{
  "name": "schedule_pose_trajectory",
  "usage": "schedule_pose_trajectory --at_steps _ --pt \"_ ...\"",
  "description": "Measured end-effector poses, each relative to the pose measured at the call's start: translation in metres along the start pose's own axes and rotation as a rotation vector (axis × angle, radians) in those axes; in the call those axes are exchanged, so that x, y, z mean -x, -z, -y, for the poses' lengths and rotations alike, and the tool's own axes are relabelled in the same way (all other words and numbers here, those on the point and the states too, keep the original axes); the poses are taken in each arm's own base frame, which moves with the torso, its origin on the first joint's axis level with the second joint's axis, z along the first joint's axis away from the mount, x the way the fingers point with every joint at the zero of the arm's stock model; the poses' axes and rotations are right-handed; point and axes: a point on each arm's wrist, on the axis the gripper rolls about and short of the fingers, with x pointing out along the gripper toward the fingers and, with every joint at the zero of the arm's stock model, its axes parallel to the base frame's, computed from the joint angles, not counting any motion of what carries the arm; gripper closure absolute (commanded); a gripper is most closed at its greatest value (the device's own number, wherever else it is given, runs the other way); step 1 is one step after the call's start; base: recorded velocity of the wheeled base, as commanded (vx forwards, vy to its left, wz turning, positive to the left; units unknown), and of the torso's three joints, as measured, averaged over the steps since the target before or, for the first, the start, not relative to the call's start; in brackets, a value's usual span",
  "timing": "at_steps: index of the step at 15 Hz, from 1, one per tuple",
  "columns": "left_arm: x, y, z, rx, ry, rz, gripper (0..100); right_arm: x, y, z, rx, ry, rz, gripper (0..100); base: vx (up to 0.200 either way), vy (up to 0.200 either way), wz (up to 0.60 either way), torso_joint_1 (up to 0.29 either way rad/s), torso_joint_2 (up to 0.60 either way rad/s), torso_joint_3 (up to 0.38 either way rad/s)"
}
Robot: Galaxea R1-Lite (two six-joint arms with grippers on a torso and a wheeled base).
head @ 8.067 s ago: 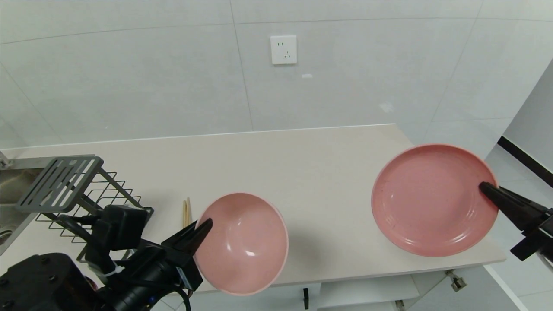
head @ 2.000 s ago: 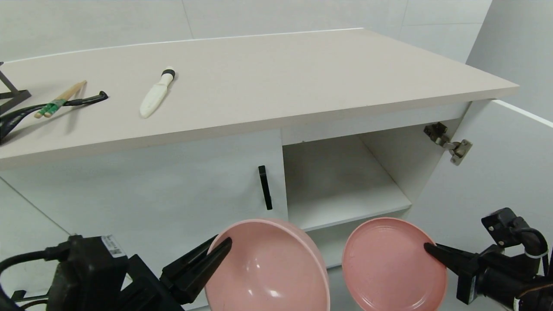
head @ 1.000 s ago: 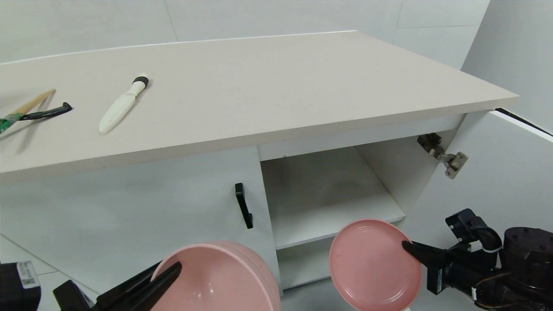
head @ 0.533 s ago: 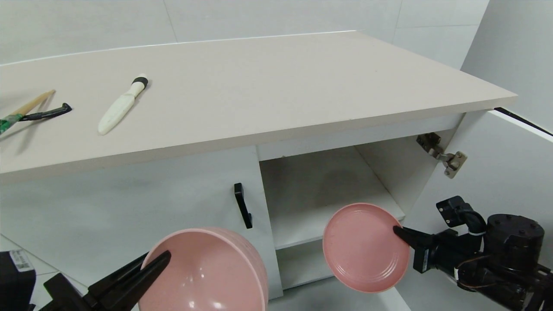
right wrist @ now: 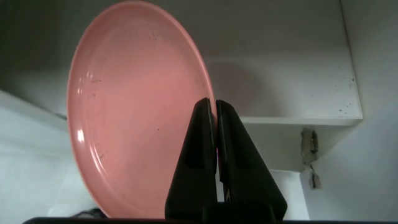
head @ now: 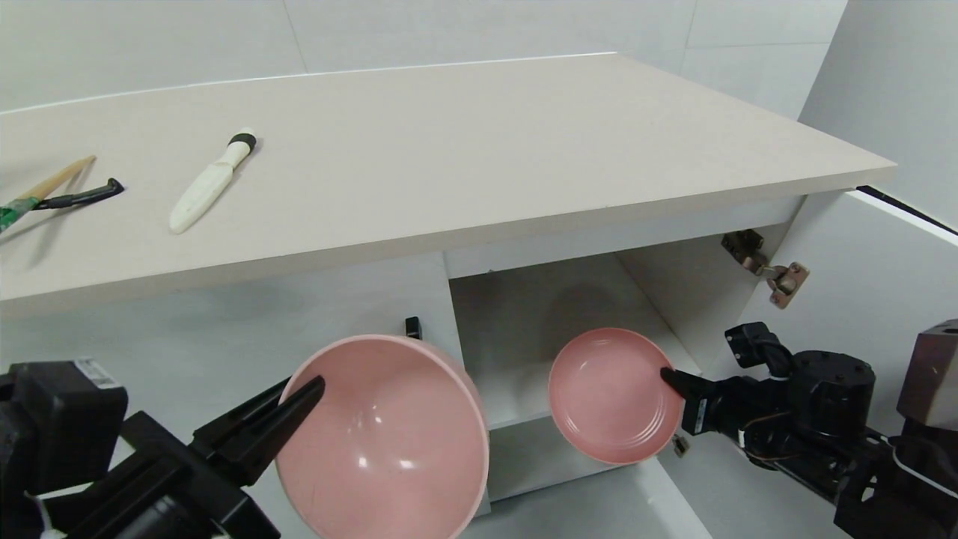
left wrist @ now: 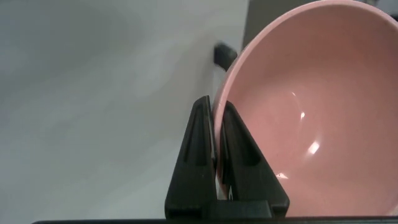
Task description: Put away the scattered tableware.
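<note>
My left gripper (head: 310, 389) (left wrist: 216, 118) is shut on the rim of a pink bowl (head: 385, 438) (left wrist: 311, 118), held in front of the closed left cabinet door (head: 224, 329). My right gripper (head: 668, 376) (right wrist: 214, 112) is shut on the edge of a pink plate (head: 608, 393) (right wrist: 134, 106), which hangs tilted at the mouth of the open cabinet, above its shelf (head: 509, 374) (right wrist: 298, 106).
A white sheathed knife (head: 209, 185), chopsticks (head: 45, 183) and a black utensil (head: 78, 196) lie on the countertop (head: 449, 142). The right cabinet door (head: 883, 277) stands swung open, its hinge (head: 771, 273) beside my right arm. A black handle (head: 412, 326) shows above the bowl.
The camera dropped from the countertop to the cabinet front. In the last second the plate moved up and inward toward the shelf, and the bowl rose in front of the left door.
</note>
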Motion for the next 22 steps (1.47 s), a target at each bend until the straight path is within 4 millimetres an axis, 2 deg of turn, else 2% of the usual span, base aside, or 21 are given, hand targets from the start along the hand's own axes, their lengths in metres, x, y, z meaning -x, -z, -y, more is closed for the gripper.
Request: schedule_pose_trajectory --at_steps 5,9,15,22 --pt "-0.029 -0.001 0.007 -0.025 -0.015 0.095 100 -0.02 0.0 0.002 -0.04 0.004 0.031 100 0.0 0.0 0.0 0.0 0.0 0.0" --pt "-0.044 0.013 0.014 -0.049 -0.008 0.096 100 -0.035 0.002 0.004 -0.065 0.001 0.045 100 0.0 0.0 0.0 0.0 0.0 0.0" --pt "-0.039 0.026 0.019 -0.075 0.026 0.032 100 -0.064 0.006 0.007 -0.069 -0.003 0.082 100 0.0 0.0 0.0 0.0 0.0 0.0" --pt "-0.036 0.026 0.021 -0.074 0.043 0.032 100 -0.101 0.012 0.011 -0.075 -0.016 0.138 100 0.0 0.0 0.0 0.0 0.0 0.0"
